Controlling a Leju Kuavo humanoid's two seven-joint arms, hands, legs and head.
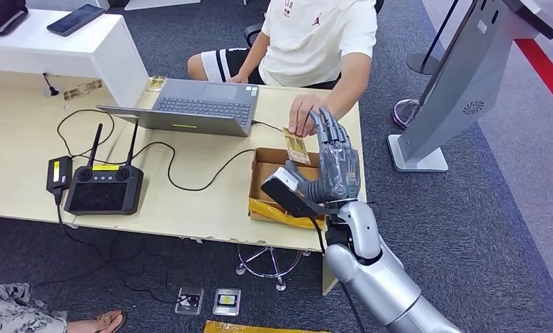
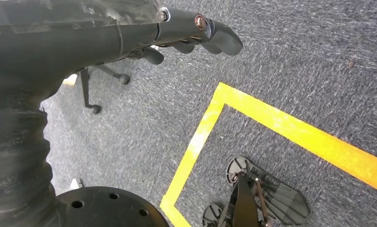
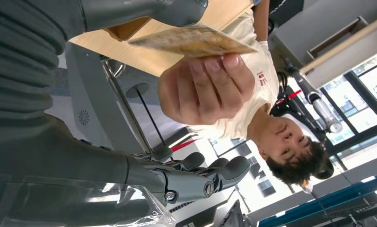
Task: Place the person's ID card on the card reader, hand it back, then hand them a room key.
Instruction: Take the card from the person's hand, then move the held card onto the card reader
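Head view: the card, thin and flat, is held by the person's hand beside the right hand; a slip into the cardboard box is possible.
Left wrist view: the left hand hangs over rough carpet, fingers open and nearly straight, nothing held.
Right wrist view: the card is held in the person's fingers; the open right hand does not grip it.

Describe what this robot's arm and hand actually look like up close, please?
The right arm is smooth, rounded silver metal with a bulging joint, and a thin black cable runs beside it. A black boxy module sits at the wrist. The right hand is dark grey, with slim segmented fingers, clear plastic film wrapped over its back and a ribbed grey cover. The left hand is equally dark, showing small round metal pins.
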